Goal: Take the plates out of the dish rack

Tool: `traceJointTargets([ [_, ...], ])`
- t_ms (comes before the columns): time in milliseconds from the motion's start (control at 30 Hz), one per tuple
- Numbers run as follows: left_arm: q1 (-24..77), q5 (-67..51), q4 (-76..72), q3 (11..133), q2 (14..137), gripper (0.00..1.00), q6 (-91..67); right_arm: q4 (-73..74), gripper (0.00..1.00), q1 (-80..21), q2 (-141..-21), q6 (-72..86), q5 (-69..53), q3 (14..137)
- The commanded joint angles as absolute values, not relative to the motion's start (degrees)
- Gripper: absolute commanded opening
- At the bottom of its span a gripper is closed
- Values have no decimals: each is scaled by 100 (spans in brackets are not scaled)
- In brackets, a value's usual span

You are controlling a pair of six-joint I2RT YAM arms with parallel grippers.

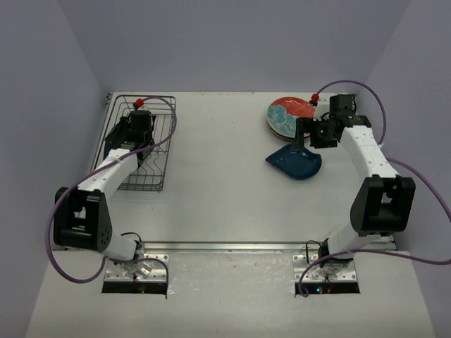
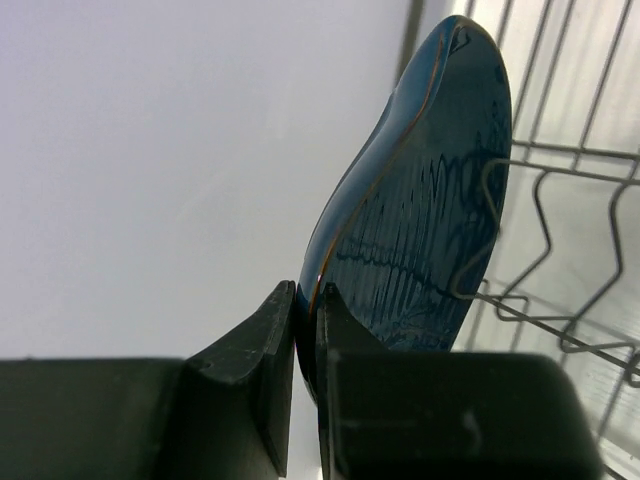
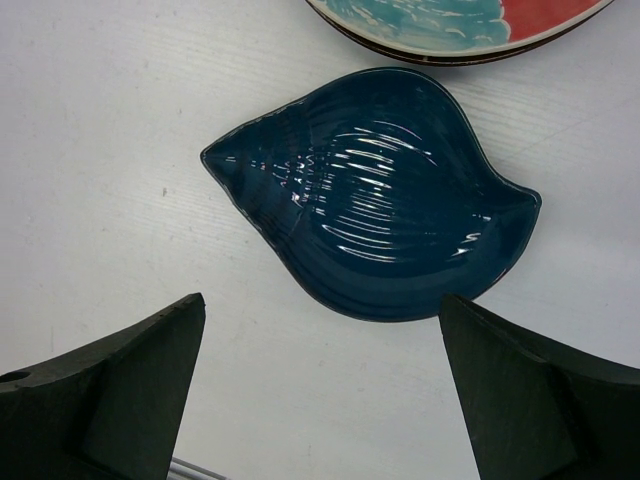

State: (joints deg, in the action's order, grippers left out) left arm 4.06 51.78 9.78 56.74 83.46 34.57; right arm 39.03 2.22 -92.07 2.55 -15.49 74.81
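1. my left gripper [image 2: 305,300] is clamped on the rim of a blue plate [image 2: 420,230] standing in the rack [image 2: 540,215].
2. my right gripper [image 3: 320,300] hangs wide apart above unloaded plates [image 3: 370,200] on the worktop [image 3: 100,150].
3. next i should lift straight up, clear of the rack.

a flat white table [image 1: 225,183] fills the space between pale walls. at its far left corner sits a dark wire dish rack [image 1: 166,151], long side running away from the near edge. at the far right lies a short stack of round red plates [image 1: 287,115] with teal-blue patterning, flat and face up. just in front of it rests a dark blue shell-shaped dish [image 1: 296,165], also flat, a thin strip of bare table between them. along the near edge runs a metal rail [image 1: 232,246].
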Motion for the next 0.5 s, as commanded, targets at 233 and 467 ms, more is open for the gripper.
traceJointTargets([
  [233,1647,6534,-624,6411,7577,0,4750,3674,99,97,-8868,246,-1547,7563],
  [467,2228,5828,1034,7079,7299,0,4038,3559,99,48,-8624,68,-2315,7594],
])
